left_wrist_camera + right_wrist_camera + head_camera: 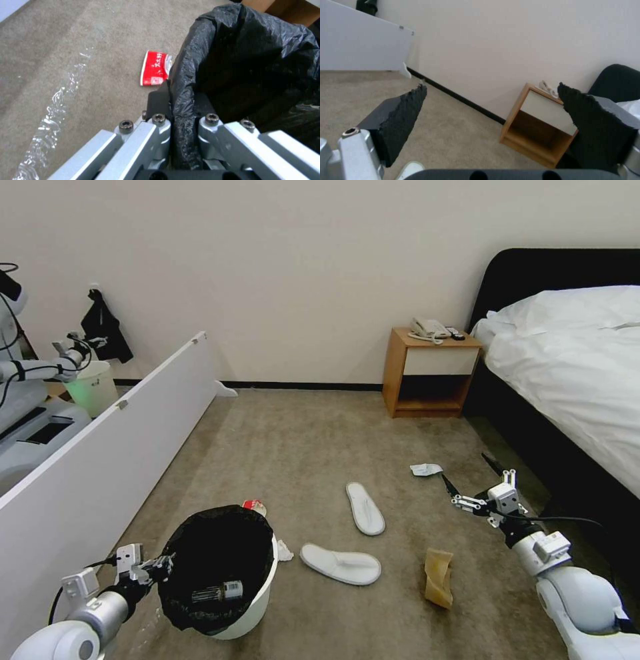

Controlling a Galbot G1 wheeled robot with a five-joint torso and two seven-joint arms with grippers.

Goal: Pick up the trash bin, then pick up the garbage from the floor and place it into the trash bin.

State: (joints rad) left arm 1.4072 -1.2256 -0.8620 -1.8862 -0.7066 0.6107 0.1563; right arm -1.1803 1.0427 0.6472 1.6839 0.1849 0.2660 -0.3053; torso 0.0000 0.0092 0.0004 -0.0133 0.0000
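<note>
Black-lined trash bin (257,593) rim pinched between left gripper (162,565) fingers; right gripper (470,481) fingers spread, empty.

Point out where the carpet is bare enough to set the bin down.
Bare carpet lies between the white board and the nightstand. It is crowded nearer: slippers, tan paper and a tissue by the open right gripper. The left gripper grips the trash bin.

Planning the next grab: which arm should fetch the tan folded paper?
Right. The right gripper hangs open above the floor near the tan folded paper; the left gripper is clamped on the trash bin rim.
</note>
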